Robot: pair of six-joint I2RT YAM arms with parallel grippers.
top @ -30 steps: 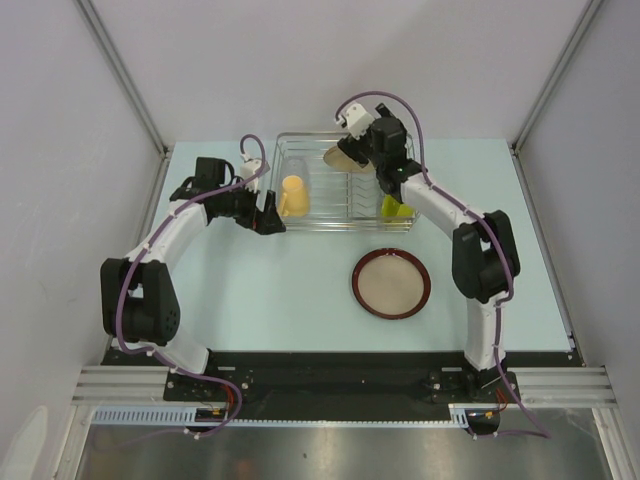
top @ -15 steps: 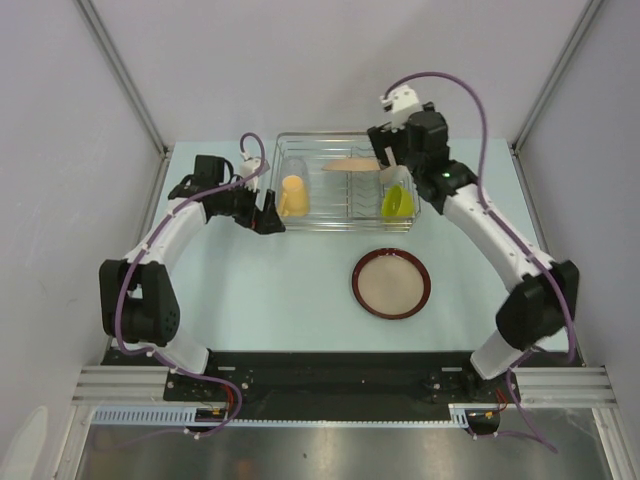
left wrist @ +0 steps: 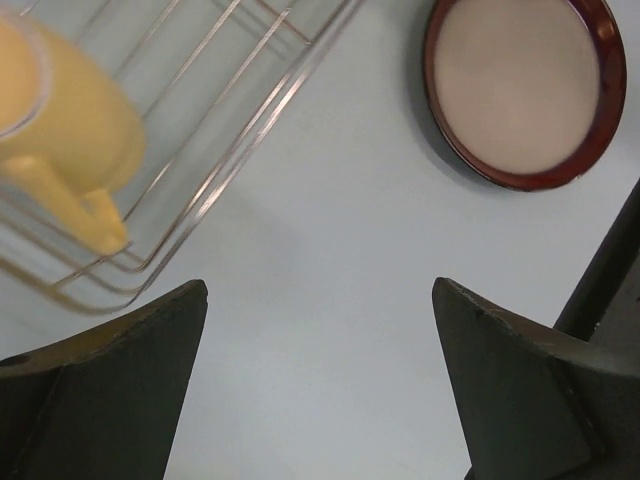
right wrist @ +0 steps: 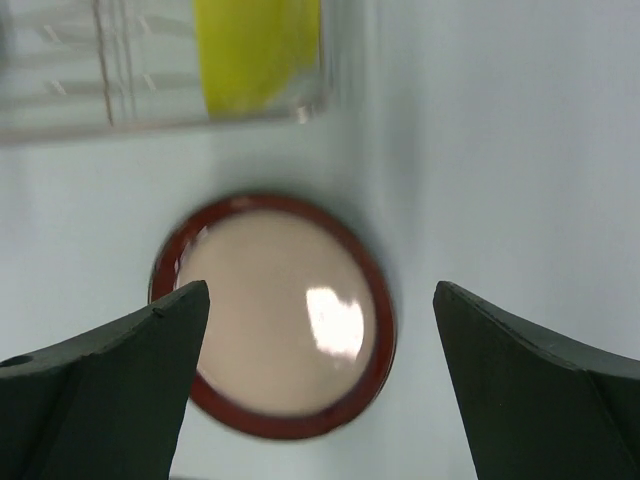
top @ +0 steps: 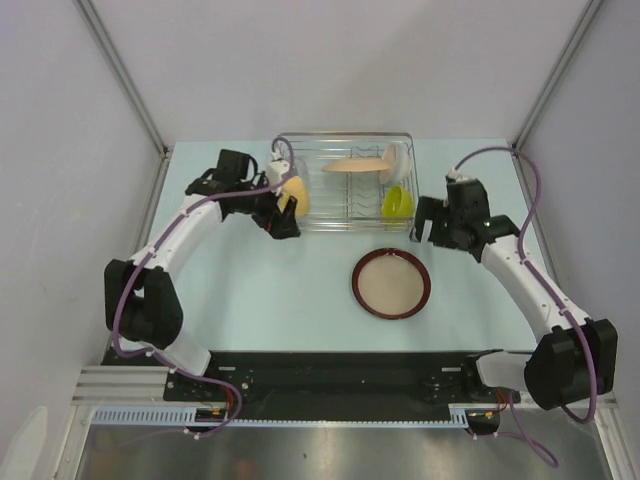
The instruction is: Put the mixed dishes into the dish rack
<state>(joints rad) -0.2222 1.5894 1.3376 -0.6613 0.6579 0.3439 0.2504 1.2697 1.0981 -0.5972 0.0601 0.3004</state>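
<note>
The dish rack (top: 345, 222) stands at the back of the table. In it are the yellow-orange mug (top: 295, 190), the wooden plate (top: 357, 165) lying tilted across the slots, a white bowl (top: 403, 158) and the lime-green bowl (top: 397, 202). The beige plate with a dark-brown rim (top: 390, 283) lies flat on the table in front of the rack. My left gripper (top: 284, 224) is open at the rack's front left corner, next to the mug (left wrist: 60, 130). My right gripper (top: 423, 224) is open beside the rack's right end, above the plate (right wrist: 275, 315).
The rack's wires (left wrist: 215, 160) run along the left of the left wrist view, and the beige plate (left wrist: 520, 85) lies at its top right. The lime-green bowl (right wrist: 258, 50) shows behind the rack's end wall (right wrist: 150, 85). Grey walls enclose the table on three sides.
My right arm left the wooden plate in the rack, swung out to the right and came down beside the rack's right end. My left gripper moved a little right, toward the mug.
</note>
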